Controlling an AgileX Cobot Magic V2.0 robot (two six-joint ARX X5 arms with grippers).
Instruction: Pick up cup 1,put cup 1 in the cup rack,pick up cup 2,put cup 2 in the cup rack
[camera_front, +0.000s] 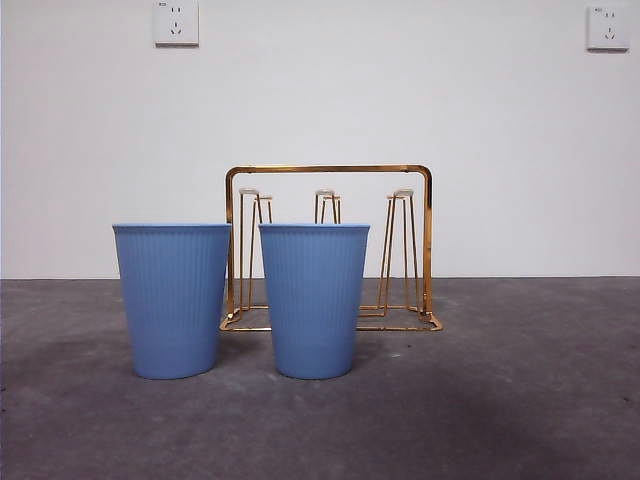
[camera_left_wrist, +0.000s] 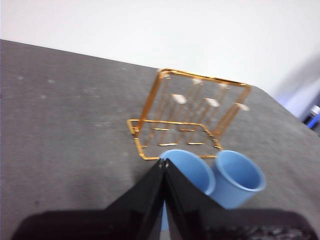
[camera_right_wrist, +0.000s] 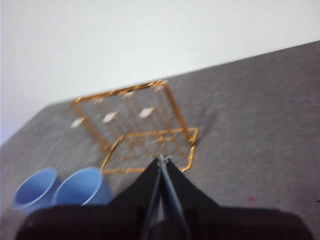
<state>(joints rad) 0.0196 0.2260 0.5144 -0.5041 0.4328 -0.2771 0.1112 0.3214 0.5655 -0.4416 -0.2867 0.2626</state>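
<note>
We see the cup rack (camera_front: 330, 250) standing upright on the grey counter (camera_front: 520, 400) near the white wall (camera_front: 400, 90), its arched gold frame broadside to the front camera, its long axis running across that view, and its hairpin pegs pointing straight up. Just before it stand two blue ribbed cups, mouths up, close together but apart — the left cup (camera_front: 173, 300) and the middle cup (camera_front: 313, 300), which overlaps the rack's base. The left gripper (camera_left_wrist: 163, 161) is held back from the cups with its jaws pressed together, holding nothing. The right gripper (camera_right_wrist: 161, 159) is held back from the rack — jaws likewise closed and empty.
</note>
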